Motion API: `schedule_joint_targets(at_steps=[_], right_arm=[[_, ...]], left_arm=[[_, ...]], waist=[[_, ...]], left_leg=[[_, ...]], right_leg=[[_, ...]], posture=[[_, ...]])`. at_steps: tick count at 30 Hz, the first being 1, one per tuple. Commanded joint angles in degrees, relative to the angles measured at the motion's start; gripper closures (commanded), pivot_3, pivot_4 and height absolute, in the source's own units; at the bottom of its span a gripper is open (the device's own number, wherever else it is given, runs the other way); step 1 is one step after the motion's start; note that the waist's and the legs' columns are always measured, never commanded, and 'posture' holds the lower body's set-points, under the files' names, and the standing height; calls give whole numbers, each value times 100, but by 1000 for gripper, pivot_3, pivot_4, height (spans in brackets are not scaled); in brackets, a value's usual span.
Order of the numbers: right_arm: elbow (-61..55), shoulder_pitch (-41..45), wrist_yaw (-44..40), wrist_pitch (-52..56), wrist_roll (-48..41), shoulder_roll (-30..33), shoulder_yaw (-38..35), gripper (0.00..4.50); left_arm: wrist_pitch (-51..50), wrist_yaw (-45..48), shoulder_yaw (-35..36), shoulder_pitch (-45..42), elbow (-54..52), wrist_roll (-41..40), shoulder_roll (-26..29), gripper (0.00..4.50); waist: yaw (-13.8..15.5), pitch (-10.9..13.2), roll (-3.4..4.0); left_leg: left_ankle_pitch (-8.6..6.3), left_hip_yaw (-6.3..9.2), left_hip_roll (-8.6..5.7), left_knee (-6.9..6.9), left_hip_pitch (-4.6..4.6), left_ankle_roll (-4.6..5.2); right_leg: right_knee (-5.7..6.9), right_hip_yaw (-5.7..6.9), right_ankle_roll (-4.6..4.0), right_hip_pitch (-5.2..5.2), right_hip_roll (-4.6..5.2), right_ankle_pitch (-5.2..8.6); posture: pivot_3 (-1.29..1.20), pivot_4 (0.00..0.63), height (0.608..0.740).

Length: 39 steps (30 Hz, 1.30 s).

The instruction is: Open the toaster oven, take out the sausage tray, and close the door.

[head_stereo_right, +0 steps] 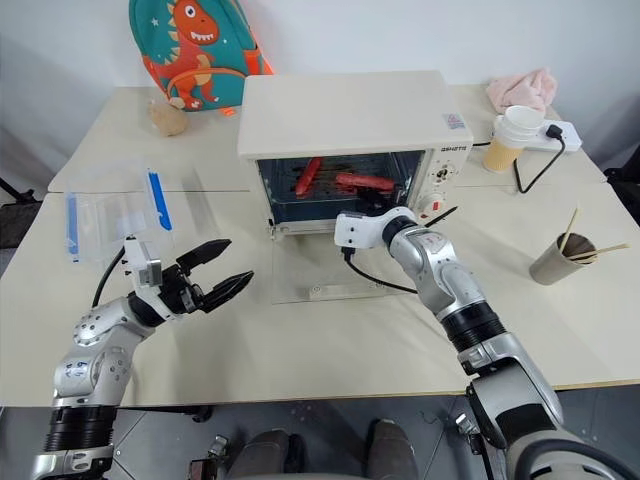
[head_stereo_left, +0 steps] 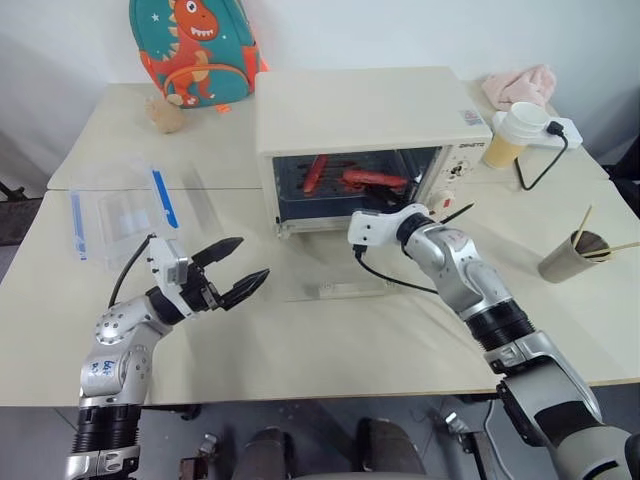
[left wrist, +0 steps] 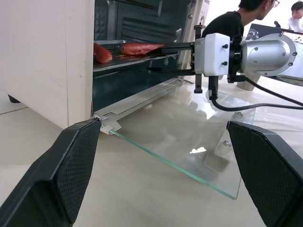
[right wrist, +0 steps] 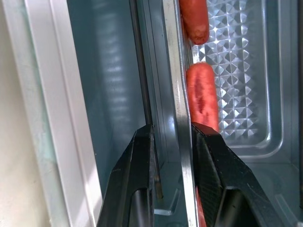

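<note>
I'm counting one toaster oven (head_stereo_left: 360, 120) sitting on the tabletop (head_stereo_left: 300, 340), one sausage tray (right wrist: 246, 71) showing inside it, and two sausages (head_stereo_left: 313, 173) lying on that tray. Two paper cups (head_stereo_left: 518, 132) are standing to the right, one backpack (head_stereo_left: 195, 50) is resting behind, one pink cloth (head_stereo_left: 520, 85).

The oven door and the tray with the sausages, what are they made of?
The door looks like clear glass: you see the table through it, and its edge shows green. The sausage tray looks like shiny silver metal, probably aluminium or steel: its bumpy patterned bottom glints. The right claw's fingers are on either side of its thin rim.
</note>
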<state>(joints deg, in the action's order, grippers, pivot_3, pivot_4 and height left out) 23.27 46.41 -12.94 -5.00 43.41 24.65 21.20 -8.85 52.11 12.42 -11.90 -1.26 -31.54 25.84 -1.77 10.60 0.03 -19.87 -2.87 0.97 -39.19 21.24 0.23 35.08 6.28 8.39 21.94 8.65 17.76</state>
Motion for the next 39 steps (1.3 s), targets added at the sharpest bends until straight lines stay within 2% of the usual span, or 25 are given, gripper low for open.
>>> schedule_joint_targets(at_steps=[1,4,12,21,28,39], right_arm=[[-28,92,122,-52,-17,-19,18,3690],[-105,54,168,-98,6,15,34,4483],[-504,-15,98,-136,-10,139,-26,4483],[-1386,-398,-495,-262,-304,555,-173,4483],[-2246,-920,-912,-132,-347,837,-299,4483],[-3232,-2005,-859,-14,-211,880,-541,4483]], left_arm=[[154,23,17,-79,-22,-6,-12,0],[190,29,18,-118,33,8,-17,0],[245,30,-16,-209,147,14,-36,0],[219,40,-82,-353,247,14,-54,0],[258,84,-89,-362,314,9,-34,0],[275,114,10,-237,171,-10,93,0]], waist=[[-2,0,0],[-4,-1,-2],[-4,-1,-3],[2,-1,-3],[24,-1,-3],[24,-1,-4]], left_leg=[[0,0,0,0,0,0],[0,1,0,0,0,0],[0,0,0,2,2,-1],[0,-4,0,3,4,0],[0,-12,-1,4,5,0],[0,-17,-1,4,4,-1]], right_leg=[[0,0,0,0,0,0],[1,0,0,0,0,0],[-1,3,0,1,-1,0],[-2,4,0,2,-1,0],[-4,5,0,2,0,0],[-5,5,0,1,0,0]], posture=[[0,150,740],[0,150,740],[0,150,740],[0,150,740],[0,150,740],[0,150,740]])
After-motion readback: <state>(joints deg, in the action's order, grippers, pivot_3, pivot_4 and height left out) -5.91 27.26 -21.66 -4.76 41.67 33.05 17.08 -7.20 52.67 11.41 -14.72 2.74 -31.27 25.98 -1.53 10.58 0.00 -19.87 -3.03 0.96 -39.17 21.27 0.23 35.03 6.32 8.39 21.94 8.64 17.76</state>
